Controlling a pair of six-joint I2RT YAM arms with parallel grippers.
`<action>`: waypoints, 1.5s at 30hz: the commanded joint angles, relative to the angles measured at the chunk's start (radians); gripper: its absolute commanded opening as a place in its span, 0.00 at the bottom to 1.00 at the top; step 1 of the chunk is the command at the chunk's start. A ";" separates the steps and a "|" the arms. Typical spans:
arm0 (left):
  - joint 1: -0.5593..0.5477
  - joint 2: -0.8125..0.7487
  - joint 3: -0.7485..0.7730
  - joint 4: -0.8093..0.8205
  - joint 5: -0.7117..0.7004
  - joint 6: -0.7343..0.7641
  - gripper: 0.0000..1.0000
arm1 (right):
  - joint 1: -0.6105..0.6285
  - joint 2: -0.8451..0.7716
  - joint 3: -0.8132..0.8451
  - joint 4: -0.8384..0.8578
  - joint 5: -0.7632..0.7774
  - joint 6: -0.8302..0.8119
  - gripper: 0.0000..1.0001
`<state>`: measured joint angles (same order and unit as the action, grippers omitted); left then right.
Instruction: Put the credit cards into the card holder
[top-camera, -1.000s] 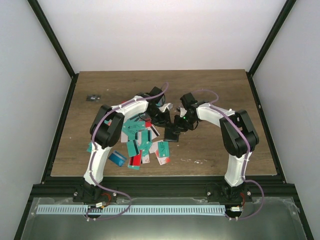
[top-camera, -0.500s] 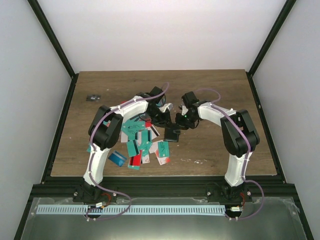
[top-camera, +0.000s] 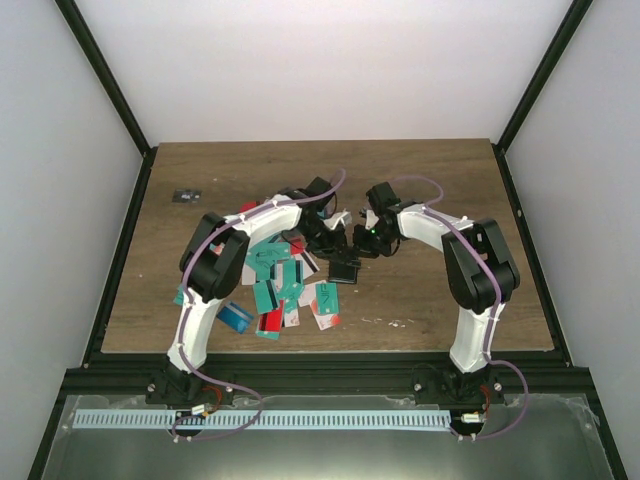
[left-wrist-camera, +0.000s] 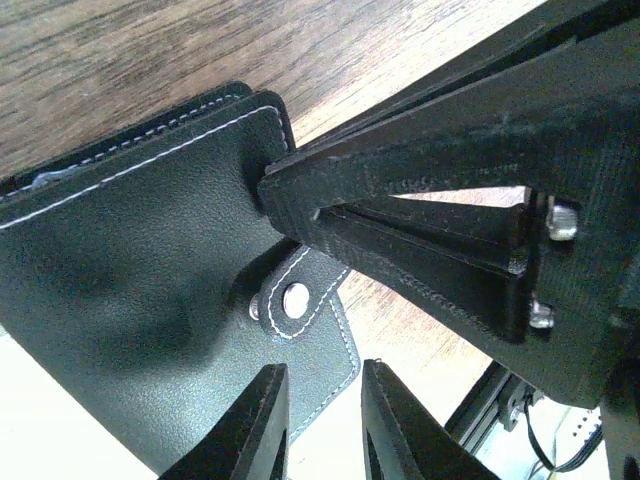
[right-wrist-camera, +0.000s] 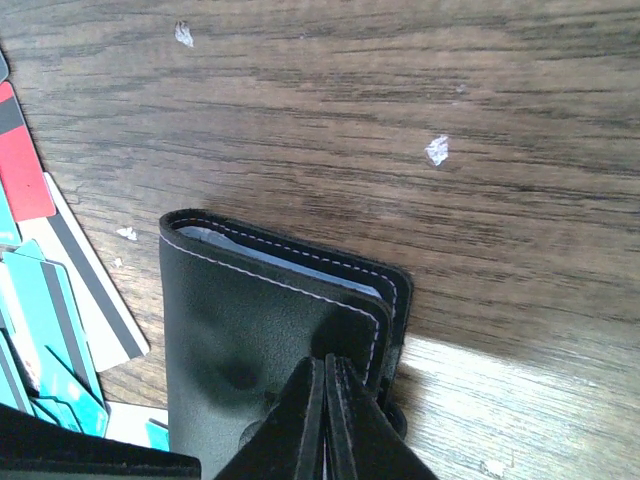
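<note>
The black card holder (top-camera: 346, 269) lies folded on the wood, right of the credit cards (top-camera: 280, 285), a loose heap of teal, red and white ones. My left gripper (left-wrist-camera: 325, 425) is slightly open, and the corner of the card holder (left-wrist-camera: 140, 290) below its snap tab (left-wrist-camera: 295, 298) sits between the fingers. My right gripper (right-wrist-camera: 326, 368) is shut, its tips resting on the top cover of the card holder (right-wrist-camera: 240, 340) near the open edge. Teal cards (right-wrist-camera: 40, 330) and a red one (right-wrist-camera: 20, 165) show at the left of the right wrist view.
A tiny dark grey object (top-camera: 185, 195) lies at the table's far left. White flecks (right-wrist-camera: 437, 150) dot the wood in front and to the right of the holder. Black frame posts (top-camera: 530, 90) and walls enclose the table. Both arms meet over the middle.
My left gripper has shifted a little right and down toward the holder, and its jaws have parted slightly. The right arm and the holder have barely moved.
</note>
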<state>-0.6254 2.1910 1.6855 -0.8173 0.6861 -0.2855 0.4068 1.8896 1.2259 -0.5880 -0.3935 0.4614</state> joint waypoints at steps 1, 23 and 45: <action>-0.007 0.016 0.003 0.005 0.007 0.005 0.23 | -0.010 0.021 -0.017 0.012 -0.001 -0.022 0.05; -0.026 0.059 0.004 0.101 -0.042 -0.054 0.21 | -0.016 0.024 -0.037 0.003 0.005 -0.047 0.04; -0.027 0.058 0.008 0.078 -0.115 -0.069 0.04 | -0.017 0.030 -0.040 0.005 0.001 -0.051 0.03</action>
<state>-0.6487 2.2288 1.6855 -0.7334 0.5941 -0.3592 0.4000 1.8938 1.2079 -0.5671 -0.4023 0.4229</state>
